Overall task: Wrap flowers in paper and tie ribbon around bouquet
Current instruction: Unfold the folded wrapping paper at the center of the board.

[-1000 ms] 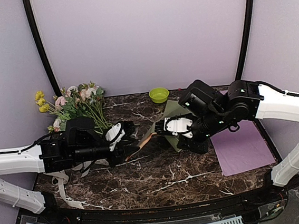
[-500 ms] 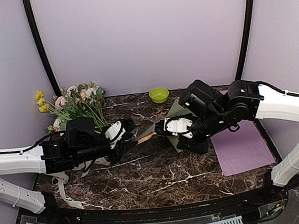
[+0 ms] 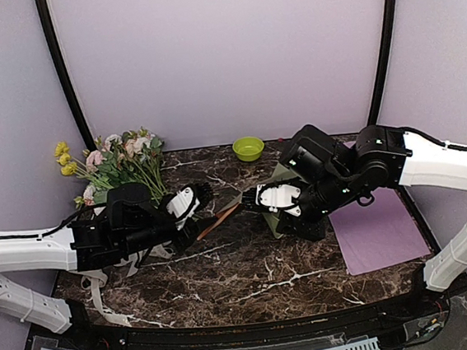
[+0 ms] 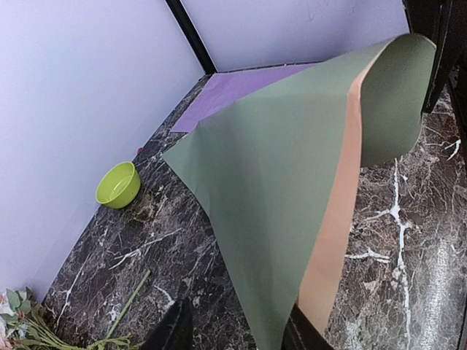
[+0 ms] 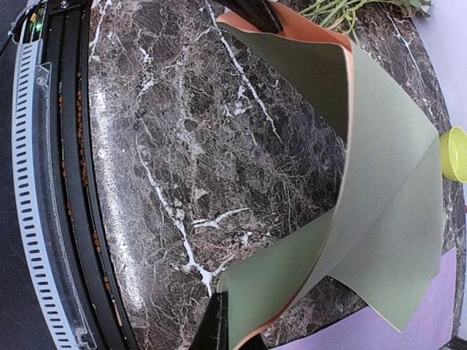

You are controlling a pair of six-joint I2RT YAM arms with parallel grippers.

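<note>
Judging by how things lie, the task is at an early stage: the flowers sit unwrapped at the upper left of the counter. The ribbon trails loose at the lower left, tied to nothing. The paper hangs lifted between the two arms above mid-counter. It has yet to be spread, loaded with stems, rolled and bound.

The right gripper has its fingers clenched on one corner of the paper. The left gripper has its fingers parted, with the opposite corner dipping between them and not visibly pinched.

The top view alone shows the blooms, the ribbon and both arms, yet hides most of the paper behind them. The left wrist view reveals a sage face with a peach sheet behind it. It also shows the purple sheet and green bowl beyond. The right wrist view shows the paper curling into a loose trough, with stems at the top edge.
</note>
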